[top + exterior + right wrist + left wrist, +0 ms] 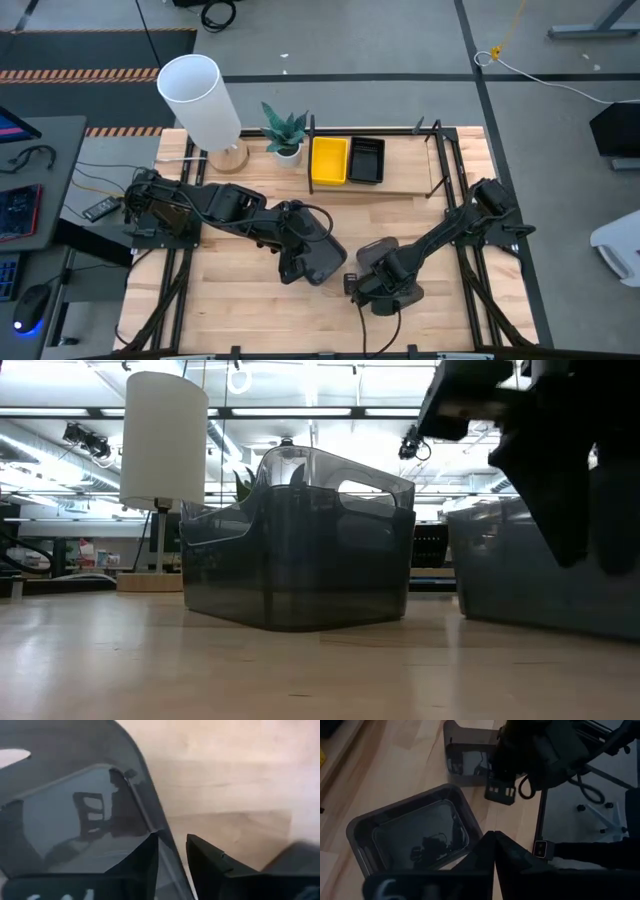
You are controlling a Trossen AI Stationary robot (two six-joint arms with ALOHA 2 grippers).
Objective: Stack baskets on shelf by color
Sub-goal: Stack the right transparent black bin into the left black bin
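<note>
Two smoky grey baskets stand on the tabletop near the front. Above one (415, 835) (295, 540) my left gripper (492, 834) (300, 258) hangs shut, high over its rim. My right gripper (172, 839) (378, 285) is open and points down at the other grey basket (75, 815) (535, 575). One of its fingers (147, 865) is inside the basket's wall (167, 847) and the other (205, 865) is outside, and I see no touch. A yellow basket (329, 160) and a black basket (366, 160) rest side by side on the shelf (400, 185).
A white cylinder lamp (200, 95) and a small potted plant (285, 130) stand at the table's far left, beside the shelf. Black frame rods (440, 150) run along the shelf's right end and the table's sides. Bare wood lies at the front left (220, 300).
</note>
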